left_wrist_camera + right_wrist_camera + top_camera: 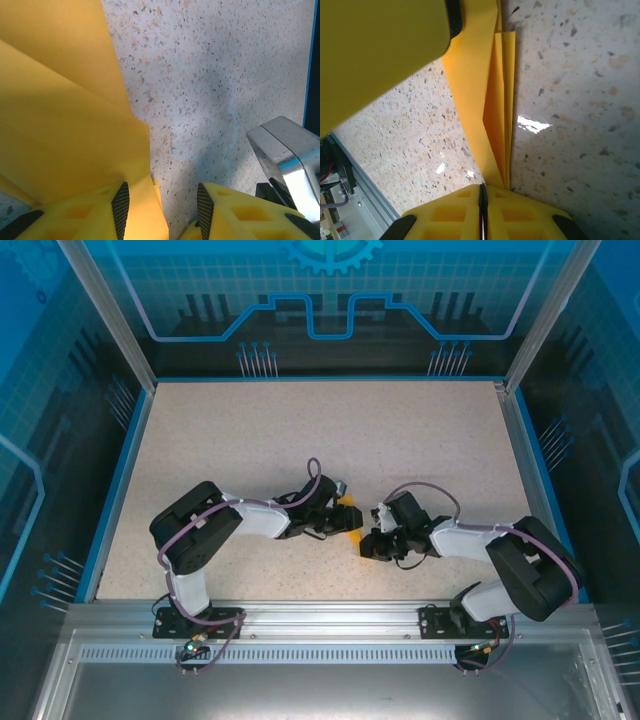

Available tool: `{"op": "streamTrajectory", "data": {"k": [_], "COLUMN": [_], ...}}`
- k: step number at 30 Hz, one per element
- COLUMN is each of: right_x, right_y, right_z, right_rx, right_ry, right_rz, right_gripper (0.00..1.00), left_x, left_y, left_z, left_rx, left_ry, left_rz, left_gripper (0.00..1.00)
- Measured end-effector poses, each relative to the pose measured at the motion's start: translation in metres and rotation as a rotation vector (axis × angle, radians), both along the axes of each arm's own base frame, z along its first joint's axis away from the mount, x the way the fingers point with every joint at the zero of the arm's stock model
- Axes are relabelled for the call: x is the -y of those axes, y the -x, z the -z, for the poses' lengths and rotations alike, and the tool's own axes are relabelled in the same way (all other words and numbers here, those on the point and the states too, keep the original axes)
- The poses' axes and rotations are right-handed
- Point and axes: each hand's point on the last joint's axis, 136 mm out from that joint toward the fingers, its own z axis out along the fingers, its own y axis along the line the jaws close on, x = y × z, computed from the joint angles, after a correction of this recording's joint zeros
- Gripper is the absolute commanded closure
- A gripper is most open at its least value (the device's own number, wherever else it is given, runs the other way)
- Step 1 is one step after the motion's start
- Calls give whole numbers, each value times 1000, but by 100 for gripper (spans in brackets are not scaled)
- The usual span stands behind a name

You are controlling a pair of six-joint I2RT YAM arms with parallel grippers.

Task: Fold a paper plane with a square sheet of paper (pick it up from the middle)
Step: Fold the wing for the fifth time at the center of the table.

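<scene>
The orange-yellow sheet of paper (349,514), folded into several layers, sits at the middle of the table between the two grippers. In the left wrist view the folded paper (65,115) covers the left half, and one flap runs down beside the left pad (120,206). My left gripper (162,200) is open; bare table shows between the paper's edge and the right pad. In the right wrist view the paper's stacked edges (495,100) run straight into my right gripper (482,189), which is nearly shut, with its right finger over them. The left gripper's finger (380,50) is over the paper's middle.
The speckled table (320,430) stretches away behind the grippers, bounded by a blue rim and the frame posts. The aluminium rail (320,618) with both arm bases runs along the near edge. A shiny metal bracket (285,155) sits close to the right of my left gripper.
</scene>
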Motion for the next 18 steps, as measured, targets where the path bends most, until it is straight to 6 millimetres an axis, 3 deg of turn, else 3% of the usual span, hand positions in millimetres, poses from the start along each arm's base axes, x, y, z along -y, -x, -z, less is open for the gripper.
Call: {"op": "streamTrajectory", "data": {"k": [18], "right_x": [7], "right_y": [9], "right_z": [0], "right_rx": [27], "right_ry": [-40], "right_rz": [3], "right_gripper": [89], "left_x": [1], "left_y": [1], "left_z": [0], "left_rx": [-4], "left_ry": [3], "left_rz": [5], "left_gripper": [55]}}
